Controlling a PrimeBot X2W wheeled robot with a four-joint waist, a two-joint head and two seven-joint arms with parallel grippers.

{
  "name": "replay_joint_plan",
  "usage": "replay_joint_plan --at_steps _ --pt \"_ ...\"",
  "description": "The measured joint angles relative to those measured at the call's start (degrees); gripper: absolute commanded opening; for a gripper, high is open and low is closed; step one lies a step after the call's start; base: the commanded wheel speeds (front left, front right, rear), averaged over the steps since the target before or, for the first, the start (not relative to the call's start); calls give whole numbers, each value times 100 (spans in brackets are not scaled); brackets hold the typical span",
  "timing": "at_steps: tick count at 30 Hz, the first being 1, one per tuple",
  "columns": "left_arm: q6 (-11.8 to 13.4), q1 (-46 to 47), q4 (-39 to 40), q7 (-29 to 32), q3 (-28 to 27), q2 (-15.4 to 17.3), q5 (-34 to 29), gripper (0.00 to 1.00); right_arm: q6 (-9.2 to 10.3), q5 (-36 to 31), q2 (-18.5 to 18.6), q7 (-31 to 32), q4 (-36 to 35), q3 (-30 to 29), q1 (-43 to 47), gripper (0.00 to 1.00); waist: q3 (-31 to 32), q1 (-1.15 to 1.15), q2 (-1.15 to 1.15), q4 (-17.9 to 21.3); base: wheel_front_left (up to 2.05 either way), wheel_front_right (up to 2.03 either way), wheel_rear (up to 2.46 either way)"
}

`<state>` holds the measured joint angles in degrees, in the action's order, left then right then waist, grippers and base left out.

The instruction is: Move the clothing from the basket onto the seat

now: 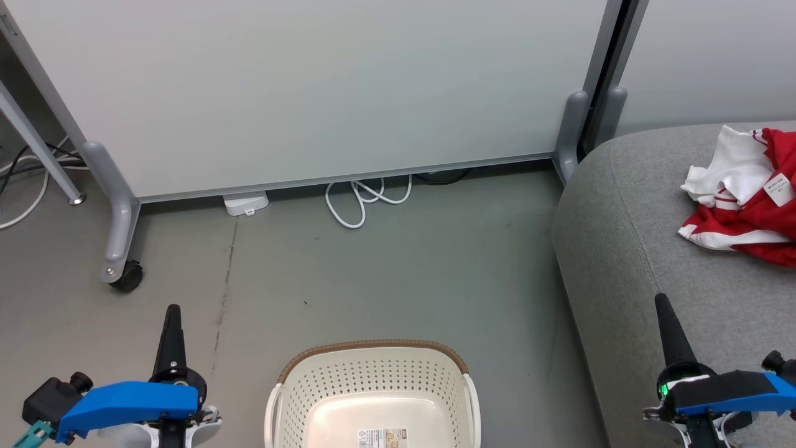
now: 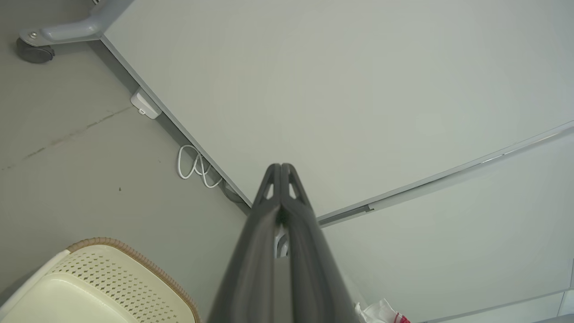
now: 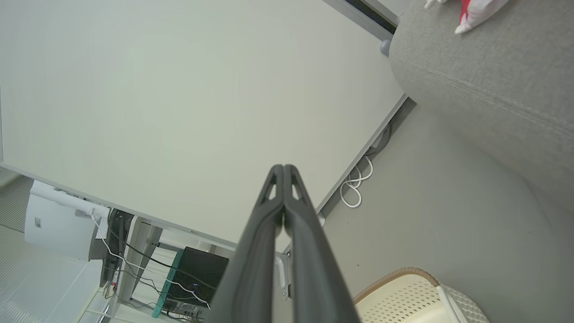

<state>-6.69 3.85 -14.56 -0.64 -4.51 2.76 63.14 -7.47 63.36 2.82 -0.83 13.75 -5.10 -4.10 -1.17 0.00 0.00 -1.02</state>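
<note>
Red and white clothing (image 1: 746, 199) lies crumpled on the light grey seat (image 1: 628, 249) at the right; a corner of it shows in the left wrist view (image 2: 381, 312) and the right wrist view (image 3: 471, 11). The cream basket (image 1: 373, 379) with its brown rim stands on the floor at bottom centre, holding nothing but a label sticker. My left gripper (image 1: 172, 311) is shut at the lower left, left of the basket, with nothing in it. My right gripper (image 1: 660, 302) is shut and holds nothing, over the seat's front edge.
A pale grey wheeled partition panel (image 1: 311, 87) stands behind, with a caster foot (image 1: 127, 277) at the left. A white cable (image 1: 367, 196) and a small white box (image 1: 245, 203) lie at its base. Bare grey floor lies between the basket and the panel.
</note>
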Motion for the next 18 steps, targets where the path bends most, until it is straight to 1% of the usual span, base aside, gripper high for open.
replay_joint_plan --at_steps 18 --pt "-30 77 13 247 -55 1 1015 0 0 1006 0 260 7 -52 -49 0 29 0 0 30 0 0 0"
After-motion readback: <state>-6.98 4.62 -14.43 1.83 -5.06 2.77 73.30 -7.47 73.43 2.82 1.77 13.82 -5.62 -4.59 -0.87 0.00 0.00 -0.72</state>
